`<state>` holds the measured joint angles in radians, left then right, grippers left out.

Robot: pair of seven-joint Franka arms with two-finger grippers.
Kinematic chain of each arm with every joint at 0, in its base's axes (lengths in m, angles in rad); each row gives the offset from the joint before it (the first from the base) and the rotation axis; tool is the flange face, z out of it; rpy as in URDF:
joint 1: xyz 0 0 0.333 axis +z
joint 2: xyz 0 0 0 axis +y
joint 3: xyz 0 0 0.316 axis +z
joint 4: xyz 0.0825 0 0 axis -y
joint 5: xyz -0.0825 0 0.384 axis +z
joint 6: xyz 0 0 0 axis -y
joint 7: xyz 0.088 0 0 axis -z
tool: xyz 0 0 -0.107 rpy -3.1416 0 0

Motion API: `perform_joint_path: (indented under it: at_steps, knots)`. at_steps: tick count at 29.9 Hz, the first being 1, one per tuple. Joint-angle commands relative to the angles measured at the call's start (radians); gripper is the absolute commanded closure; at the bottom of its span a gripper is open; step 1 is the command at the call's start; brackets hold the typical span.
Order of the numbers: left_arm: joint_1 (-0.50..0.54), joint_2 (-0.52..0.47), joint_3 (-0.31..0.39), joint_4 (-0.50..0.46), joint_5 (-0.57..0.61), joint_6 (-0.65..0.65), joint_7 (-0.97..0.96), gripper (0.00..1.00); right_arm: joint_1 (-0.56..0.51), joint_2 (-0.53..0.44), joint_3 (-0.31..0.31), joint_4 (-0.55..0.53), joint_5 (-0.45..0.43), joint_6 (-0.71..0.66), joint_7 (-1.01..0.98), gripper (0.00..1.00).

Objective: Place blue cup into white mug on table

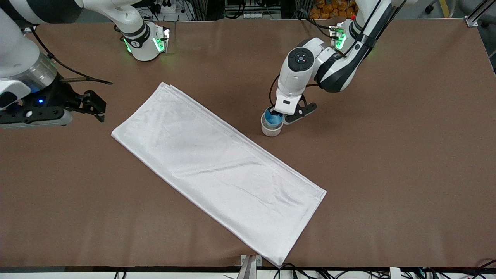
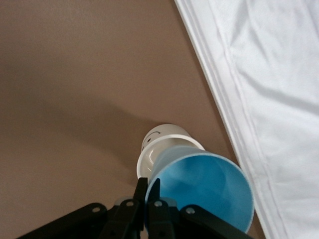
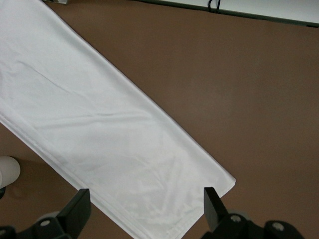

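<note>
Left end effector (image 1: pixel 285 116) pinches the wall of the blue cup (image 1: pixel 272 118), one finger inside the rim and one outside, as the left wrist view shows with its fingers (image 2: pixel 141 196) pressed together on the cup's edge (image 2: pixel 204 189). Directly beneath it, the cup sits tilted in the mouth of the white mug (image 1: pixel 271 128), which stands upright on the brown counter (image 1: pixel 387 155); in the left wrist view the mug (image 2: pixel 162 144) shows just under the cup. Just beside the mug, toward the right arm's end, lies the long white cloth (image 1: pixel 217 166), spread flat and running diagonally, with the mug close to its long edge but apart from it. Well away, the right end effector (image 1: pixel 91 106) waits with fingers (image 3: pixel 77 211) spread wide over bare counter at its own end, the cloth's corner (image 3: pixel 149 164) below it.
</note>
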<state>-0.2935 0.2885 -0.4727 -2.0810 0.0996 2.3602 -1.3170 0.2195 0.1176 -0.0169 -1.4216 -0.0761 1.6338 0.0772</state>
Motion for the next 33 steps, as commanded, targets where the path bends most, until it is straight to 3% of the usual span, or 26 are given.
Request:
perform_joint_path:
  at_steps: [1,2,4,5,6,15,21,26,33]
  knots:
    - [-0.004,0.034,-0.003,0.032,0.051,0.005,-0.041,1.00,-0.063,-0.053,0.014,-0.082,0.053,0.052,-0.036,0.00]
    - [-0.003,0.040,-0.003,0.036,0.052,0.005,-0.042,0.95,-0.068,-0.056,0.014,-0.089,0.053,0.057,-0.037,0.00]
    - [-0.001,0.052,-0.001,0.042,0.055,0.005,-0.030,0.34,-0.071,-0.062,0.014,-0.100,0.053,0.066,-0.039,0.00]
    - [-0.001,0.061,-0.001,0.045,0.058,0.005,-0.027,0.08,-0.071,-0.064,0.014,-0.103,0.053,0.066,-0.039,0.00]
    - [0.000,0.064,-0.001,0.048,0.063,0.005,-0.027,0.00,-0.071,-0.067,0.014,-0.108,0.053,0.067,-0.039,0.00]
    - [0.014,0.032,0.000,0.067,0.068,-0.012,-0.028,0.00,-0.078,-0.104,0.014,-0.172,0.056,0.103,-0.034,0.00]
    - [0.049,0.005,0.008,0.140,0.068,-0.130,0.071,0.00,-0.080,-0.105,0.014,-0.171,0.082,0.086,-0.033,0.00]
    - [0.155,-0.022,0.006,0.206,0.069,-0.249,0.328,0.00,-0.086,-0.105,0.014,-0.171,0.098,0.080,-0.024,0.00]
    - [0.361,-0.080,0.002,0.208,0.063,-0.305,0.815,0.00,-0.086,-0.105,0.012,-0.166,0.098,0.046,-0.022,0.00]
